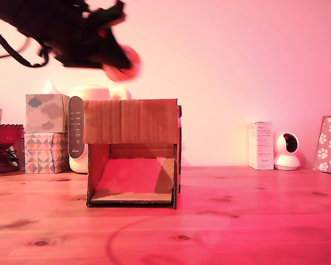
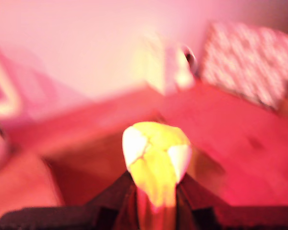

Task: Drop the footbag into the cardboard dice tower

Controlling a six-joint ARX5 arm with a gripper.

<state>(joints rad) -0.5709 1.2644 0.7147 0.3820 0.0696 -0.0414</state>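
Note:
The footbag [image 2: 154,158], a small ball of yellow and white stitched panels, sits pinched between my gripper's dark fingers in the blurred wrist view. In the exterior view my gripper [image 1: 117,65] hangs in the air at the upper left, shut on the footbag [image 1: 127,62], which looks orange-red in this light. It is above the top edge of the cardboard dice tower [image 1: 133,122]. The tower is a brown corrugated box with a solid upper front and a wide lower opening showing a sloped floor.
Stacked patterned tissue boxes [image 1: 46,132] and a white appliance [image 1: 80,128] stand behind the tower at the exterior view's left, with a red bowl [image 1: 4,135] further left. A white carton [image 1: 260,146], a small camera [image 1: 287,151] and a paw-print bag [image 1: 329,144] stand at the right.

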